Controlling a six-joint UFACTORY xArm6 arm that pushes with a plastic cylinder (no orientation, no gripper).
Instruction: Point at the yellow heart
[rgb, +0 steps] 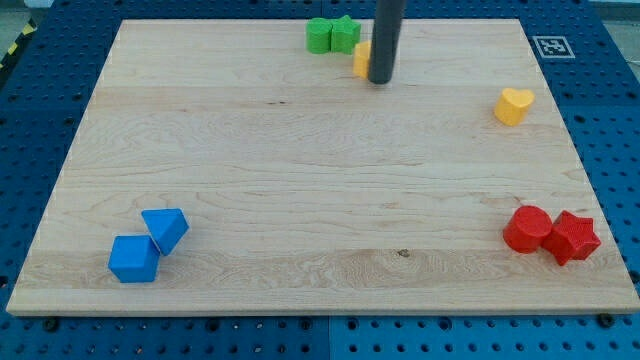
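Observation:
The yellow heart (513, 105) lies at the view's right, upper part of the wooden board (300, 170). My tip (379, 79) is at the lower end of the dark rod near the view's top centre, well to the left of the heart and apart from it. The rod stands in front of another yellow block (361, 59), partly hiding it; its shape cannot be made out.
Two green blocks (331, 35) sit together at the top edge, just left of the rod. A blue cube (134, 259) and a blue triangular block (166, 228) lie at the bottom left. A red cylinder (527, 229) and a red star-like block (573, 237) lie at the bottom right.

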